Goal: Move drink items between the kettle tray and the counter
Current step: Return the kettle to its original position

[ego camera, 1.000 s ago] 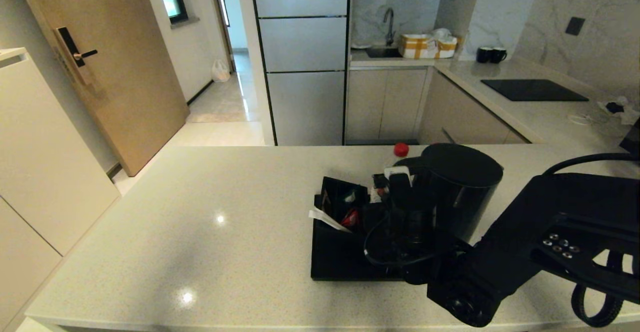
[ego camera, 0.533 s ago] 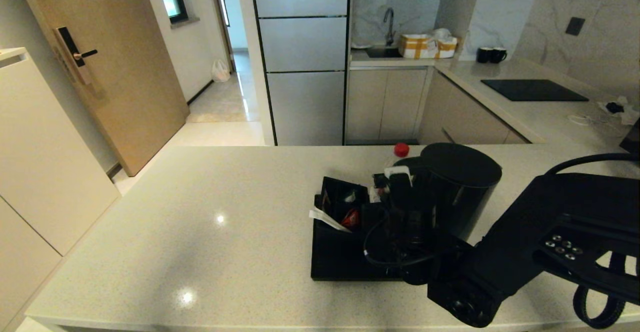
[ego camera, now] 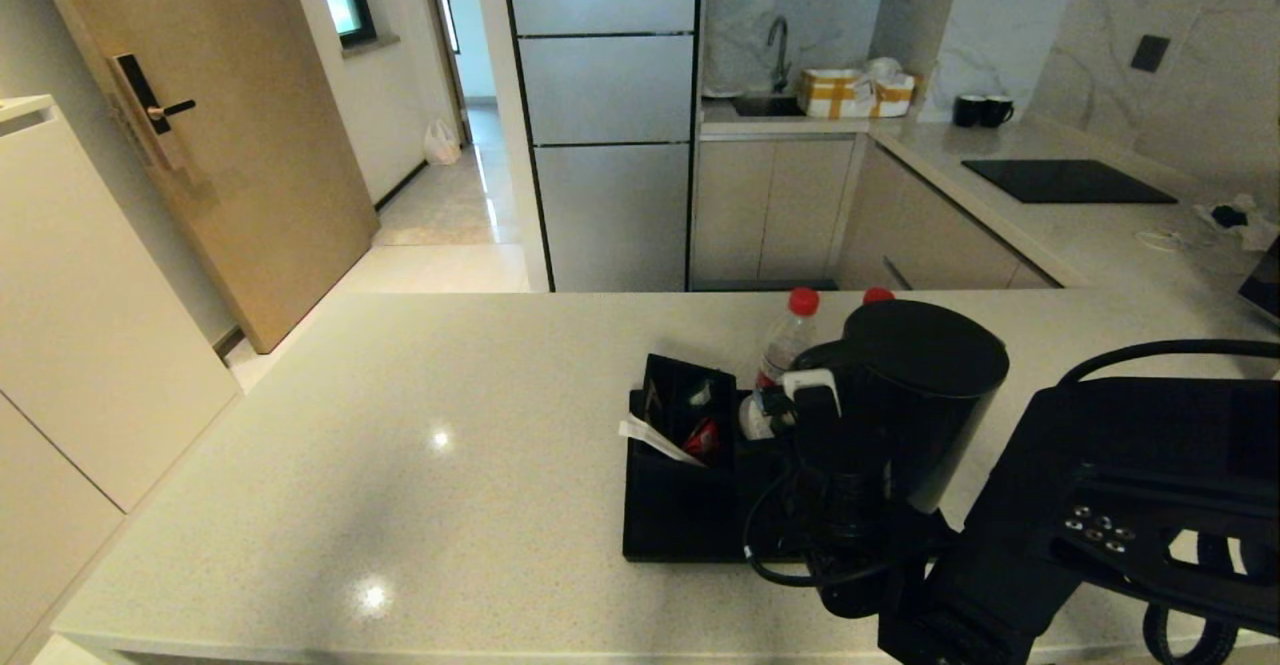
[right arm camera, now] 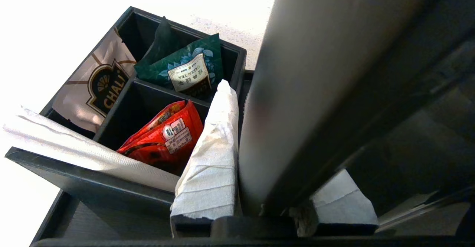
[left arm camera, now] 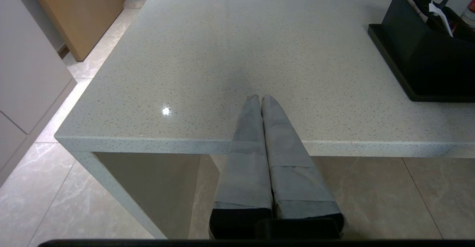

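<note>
On my pale stone bench [ego camera: 400,425], the black tray [ego camera: 665,530] sits beneath the dark kettle [ego camera: 905,400]; my right gripper [right arm camera: 256,198] is clamped on its handle. Two red-capped bottles [ego camera: 785,345] stand behind. My left gripper [left arm camera: 259,100], fingers together, hovers at the near edge.

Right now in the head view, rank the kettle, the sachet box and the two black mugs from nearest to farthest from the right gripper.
1. Kettle: its handle sits between the right gripper's fingers.
2. Sachet box: just left, on the tray.
3. Two black mugs: far back counter.
</note>
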`<state>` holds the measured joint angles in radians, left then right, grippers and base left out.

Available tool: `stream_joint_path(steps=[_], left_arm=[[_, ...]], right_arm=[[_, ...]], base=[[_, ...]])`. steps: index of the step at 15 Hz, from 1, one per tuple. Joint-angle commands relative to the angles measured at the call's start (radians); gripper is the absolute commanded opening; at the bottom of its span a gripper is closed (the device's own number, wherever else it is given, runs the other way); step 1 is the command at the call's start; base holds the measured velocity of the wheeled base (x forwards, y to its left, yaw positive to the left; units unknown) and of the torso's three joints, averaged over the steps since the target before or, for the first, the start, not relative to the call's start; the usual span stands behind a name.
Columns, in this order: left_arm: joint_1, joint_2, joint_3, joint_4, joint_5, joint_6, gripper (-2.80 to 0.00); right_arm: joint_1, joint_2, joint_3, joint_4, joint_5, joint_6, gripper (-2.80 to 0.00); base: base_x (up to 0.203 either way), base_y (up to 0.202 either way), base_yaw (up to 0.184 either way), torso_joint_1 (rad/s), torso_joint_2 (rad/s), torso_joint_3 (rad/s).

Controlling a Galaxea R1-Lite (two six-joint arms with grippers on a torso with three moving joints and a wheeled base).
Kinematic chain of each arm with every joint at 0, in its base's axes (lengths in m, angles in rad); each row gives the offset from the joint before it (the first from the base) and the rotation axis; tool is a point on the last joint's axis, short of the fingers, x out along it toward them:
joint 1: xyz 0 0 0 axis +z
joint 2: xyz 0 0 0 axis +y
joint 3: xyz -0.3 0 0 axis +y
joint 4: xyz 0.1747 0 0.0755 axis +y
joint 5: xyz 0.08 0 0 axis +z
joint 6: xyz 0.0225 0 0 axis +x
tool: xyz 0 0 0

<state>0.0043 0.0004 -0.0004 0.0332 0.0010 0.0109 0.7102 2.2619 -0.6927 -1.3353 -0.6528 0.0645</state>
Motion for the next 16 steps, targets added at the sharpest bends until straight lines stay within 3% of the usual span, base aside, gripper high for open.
stream_joint_path(steps=[1, 6, 7, 11, 16], left_arm=[[0.0, 0.0, 0.0, 0.001, 0.001, 0.0, -2.8], [0.0, 0.0, 0.0, 0.001, 0.001, 0.0, -2.8], [0.0, 0.0, 0.0, 0.001, 0.001, 0.0, -2.8], [0.0, 0.0, 0.0, 0.001, 0.001, 0.0, -2.8], [0.0, 0.0, 0.0, 0.001, 0.001, 0.0, -2.8]], right_arm=[[0.0, 0.01, 0.005, -0.002, -0.005, 0.029, -2.8], [0.0, 0.009, 0.016, 0.002, -0.008, 0.031, -2.8], [0.0, 0.013, 0.015, 0.001, -0.01, 0.032, 0.0], [0.004, 0.006, 0.025, -0.003, -0.007, 0.049, 0.0], [0.036, -0.067, 0.099, 0.0, 0.059, 0.108, 0.0]], base=[[0.0, 0.0, 0.0, 0.0, 0.0, 0.0], [0.0, 0.0, 0.0, 0.0, 0.0, 0.0], [0.0, 0.0, 0.0, 0.0, 0.0, 0.0], [0.0, 0.0, 0.0, 0.0, 0.0, 0.0], [0.0, 0.0, 0.0, 0.0, 0.0, 0.0]])
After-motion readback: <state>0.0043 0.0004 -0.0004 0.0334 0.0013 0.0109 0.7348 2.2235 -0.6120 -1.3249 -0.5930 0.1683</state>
